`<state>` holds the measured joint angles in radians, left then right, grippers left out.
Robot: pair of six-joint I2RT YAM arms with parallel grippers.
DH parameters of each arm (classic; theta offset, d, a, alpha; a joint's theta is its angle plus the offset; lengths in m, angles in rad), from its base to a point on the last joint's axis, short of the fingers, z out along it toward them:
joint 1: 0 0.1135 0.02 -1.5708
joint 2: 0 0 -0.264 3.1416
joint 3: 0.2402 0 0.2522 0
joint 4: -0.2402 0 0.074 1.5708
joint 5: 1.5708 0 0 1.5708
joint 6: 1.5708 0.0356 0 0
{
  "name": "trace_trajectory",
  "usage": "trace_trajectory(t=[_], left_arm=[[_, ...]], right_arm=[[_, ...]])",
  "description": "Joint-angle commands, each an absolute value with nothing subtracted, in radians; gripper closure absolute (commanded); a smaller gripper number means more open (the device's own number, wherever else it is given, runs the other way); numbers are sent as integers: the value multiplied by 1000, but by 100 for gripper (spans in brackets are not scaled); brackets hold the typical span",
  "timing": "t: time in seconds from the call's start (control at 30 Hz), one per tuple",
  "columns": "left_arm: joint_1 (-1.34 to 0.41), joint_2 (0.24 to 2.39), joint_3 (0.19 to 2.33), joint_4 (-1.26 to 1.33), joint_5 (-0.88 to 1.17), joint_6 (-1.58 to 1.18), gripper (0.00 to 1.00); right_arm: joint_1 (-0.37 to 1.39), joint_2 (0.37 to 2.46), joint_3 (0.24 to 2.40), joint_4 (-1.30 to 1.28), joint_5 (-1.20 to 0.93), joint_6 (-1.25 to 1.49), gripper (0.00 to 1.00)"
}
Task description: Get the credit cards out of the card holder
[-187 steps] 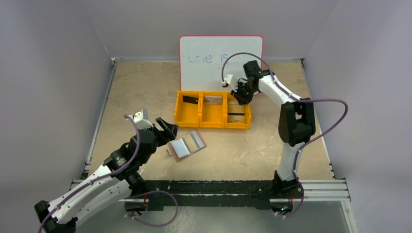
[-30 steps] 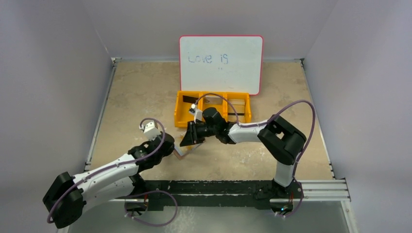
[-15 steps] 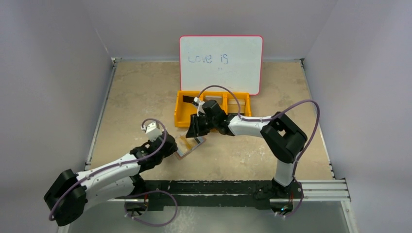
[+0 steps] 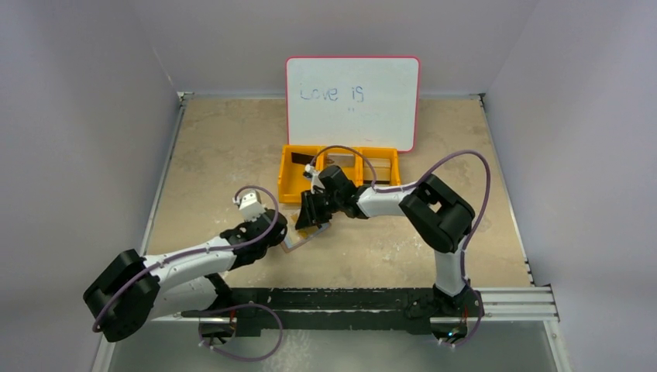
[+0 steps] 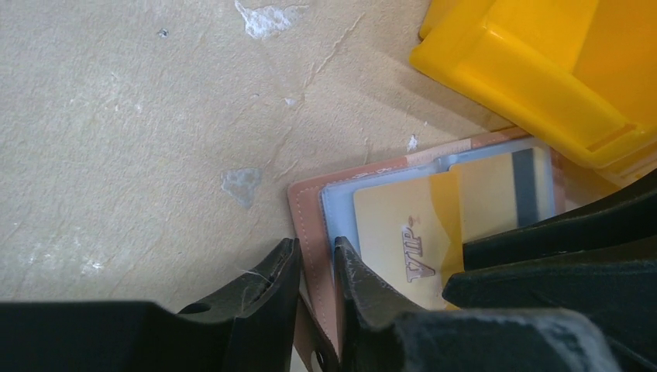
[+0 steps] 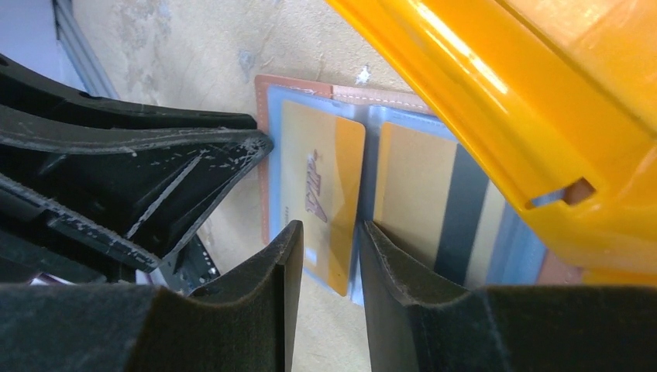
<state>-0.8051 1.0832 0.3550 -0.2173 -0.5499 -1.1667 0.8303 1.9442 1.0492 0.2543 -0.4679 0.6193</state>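
My left hand point(image 5: 316, 246) clamps the brown edge of the open holder point(image 5: 306, 209) lying by the yellow tray point(image 5: 542, 70), while my right hand point(image 6: 331, 232) straddles its gold "VIP" card point(image 6: 318, 155), grip unclear.

Pretty sure the card holder point(image 5: 310, 209) between the left pincer point(image 5: 316, 252) tips is tan brown with pale blue pockets. A gold card point(image 5: 403, 232) sits right beside them, a beige card point(image 5: 503, 186) with a dark stripe is further out, and the tray point(image 5: 542, 70) is bright yellow.
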Motion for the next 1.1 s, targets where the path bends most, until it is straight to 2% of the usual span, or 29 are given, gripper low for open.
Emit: trace_trajectory(t=[0.0,0.17,0.3,0.4,0.5,0.6,0.67,0.83,1.07], left_arm=[[-806,1136,356,-231,-515,-1139,80],[-805,1148,349,-219,-508,-1140,85],[-806,1146,343,-206,-500,-1137,88],[-807,1143,339,-200,-495,-1139,91],[-806,1138,338,-198,-493,-1137,93],[-807,1132,333,-194,-489,-1135,95],[-807,1129,328,-189,-490,-1137,96],[-807,1126,326,-187,-494,-1142,98],[-807,1121,328,-208,-516,-1130,100]], right_arm=[[834,1975,1025,297,-520,652,64],[833,1967,1005,368,-548,733,70],[828,1971,997,446,-569,808,80],[828,1966,987,458,-517,852,75],[828,1968,976,482,-496,886,76],[827,1970,945,507,-502,904,83],[828,1973,945,525,-519,909,93],[828,1966,943,535,-530,919,100],[801,1899,896,498,-461,881,100]])
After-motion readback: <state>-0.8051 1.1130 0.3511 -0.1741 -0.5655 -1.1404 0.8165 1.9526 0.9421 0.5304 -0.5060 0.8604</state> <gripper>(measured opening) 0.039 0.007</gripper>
